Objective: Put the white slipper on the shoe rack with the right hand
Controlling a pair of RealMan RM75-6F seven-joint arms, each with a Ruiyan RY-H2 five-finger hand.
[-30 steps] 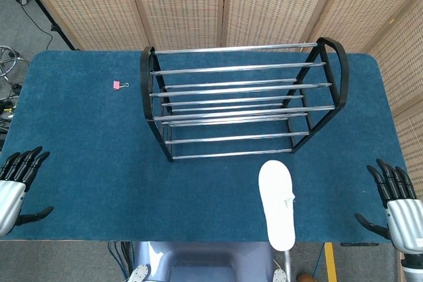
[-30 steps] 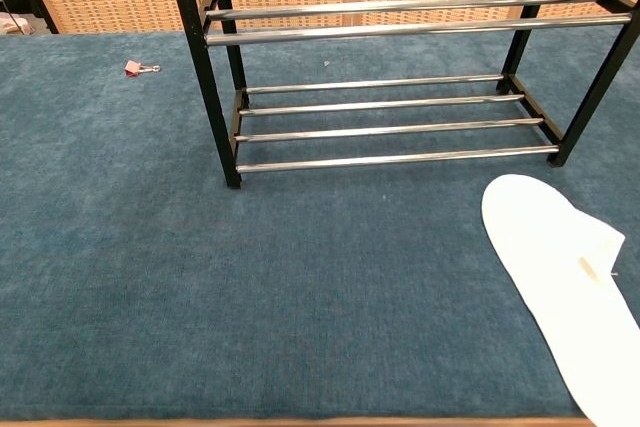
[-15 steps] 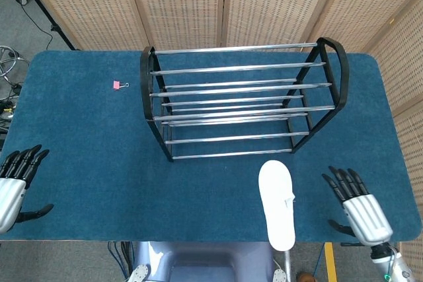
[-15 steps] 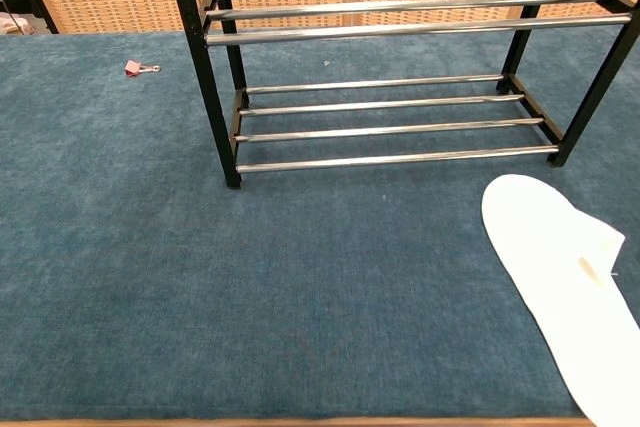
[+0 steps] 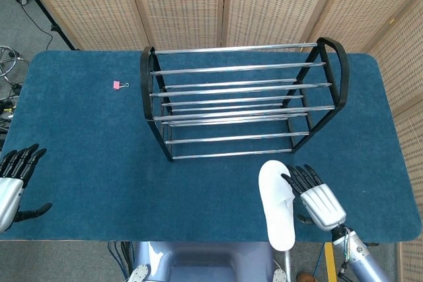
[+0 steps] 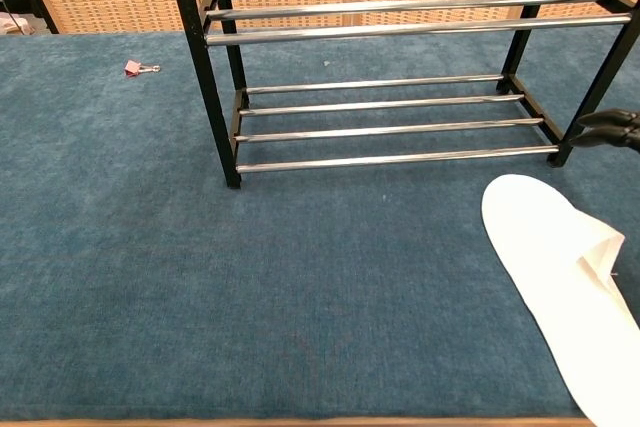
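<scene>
The white slipper (image 5: 275, 201) lies flat on the blue table near the front edge, toe toward the rack; it also fills the lower right of the chest view (image 6: 560, 277). My right hand (image 5: 316, 200) hovers just right of the slipper with its fingers spread and nothing in it; its fingertips (image 6: 610, 129) show at the chest view's right edge. The black-framed shoe rack (image 5: 238, 100) with chrome bars stands behind the slipper, its lower shelf (image 6: 390, 122) bare. My left hand (image 5: 14, 179) rests open at the table's left edge.
A small pink binder clip (image 5: 117, 84) lies left of the rack on the blue table cover (image 5: 86, 130). Woven screens stand behind the table.
My right hand has swept left from the table's right edge to just beside the slipper. The slipper and my left hand have stayed put.
</scene>
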